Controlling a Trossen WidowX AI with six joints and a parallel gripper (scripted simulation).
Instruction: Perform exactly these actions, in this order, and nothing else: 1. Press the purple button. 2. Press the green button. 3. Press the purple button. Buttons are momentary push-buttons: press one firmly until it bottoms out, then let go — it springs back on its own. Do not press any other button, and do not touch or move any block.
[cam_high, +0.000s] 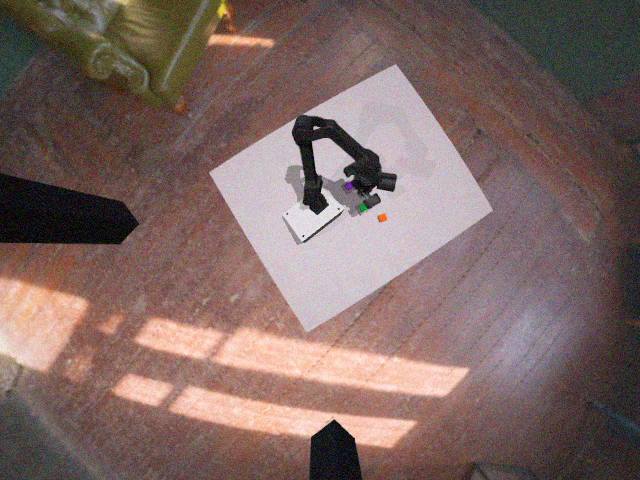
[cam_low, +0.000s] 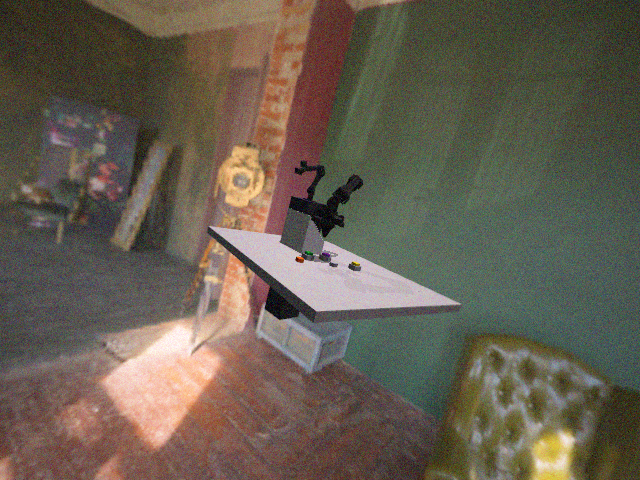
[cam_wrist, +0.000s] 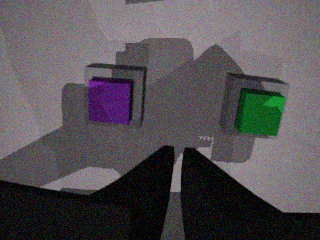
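Observation:
The purple button (cam_high: 348, 186) (cam_low: 325, 255) (cam_wrist: 110, 101) stands on its grey base, its cap raised, at the left in the wrist view. The green button (cam_high: 362, 207) (cam_low: 308, 253) (cam_wrist: 260, 112) also has its cap raised, at the right in the wrist view. My gripper (cam_low: 324, 235) (cam_wrist: 177, 157) is shut and empty. Its tips hang in the air above the table, clear of both buttons. In the wrist view they show between the two buttons and a little below them. In the top view the arm hides the fingertips.
An orange block (cam_high: 382, 218) (cam_low: 299, 259) lies near the green button. A yellow button (cam_low: 354, 265) stands beyond the purple one in the exterior view, with a small dark block (cam_low: 333, 264) between them. All are on the white table (cam_high: 310, 289) (cam_low: 320, 299).

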